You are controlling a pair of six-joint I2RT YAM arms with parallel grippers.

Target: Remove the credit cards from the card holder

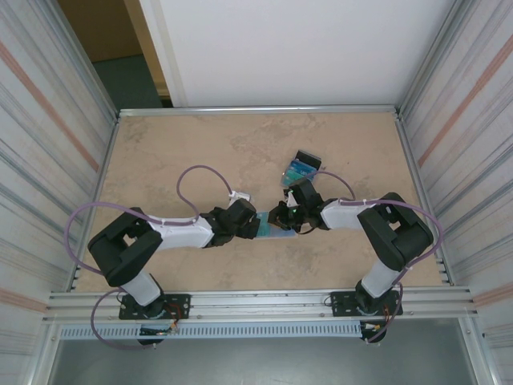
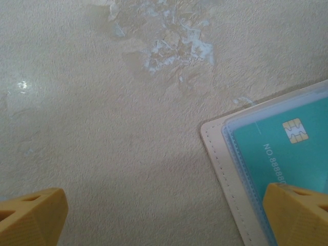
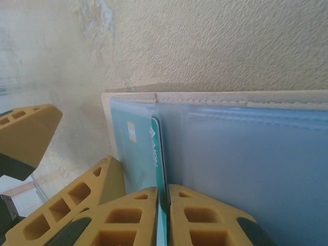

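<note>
Right wrist: right gripper [image 3: 163, 218] clenched on the edge of a thin teal plastic chip card [image 3: 139, 154], at the open tan-edged, pale blue card holder [image 3: 246, 154]. Left wrist: left gripper [image 2: 164, 215] splayed wide, one yellow finger [image 2: 297, 210] over the holder's corner (contact unclear). Overhead added a loose heap of cards [image 1: 303, 167] between the holder and the far edge of the beige table [image 1: 160, 160].

The card holder [image 1: 269, 228] lies open and flat on the tabletop [image 1: 176, 152], a tan stitched rim around its pale blue, clear-sleeved inner face. A teal card [image 3: 137, 154] with a gold chip sits partly in its end pocket, one edge raised and pinched by the right gripper [image 3: 163, 197]. Other credit cards [image 1: 302, 167], teal, blue and black, lie fanned farther back, apart from it.
</note>
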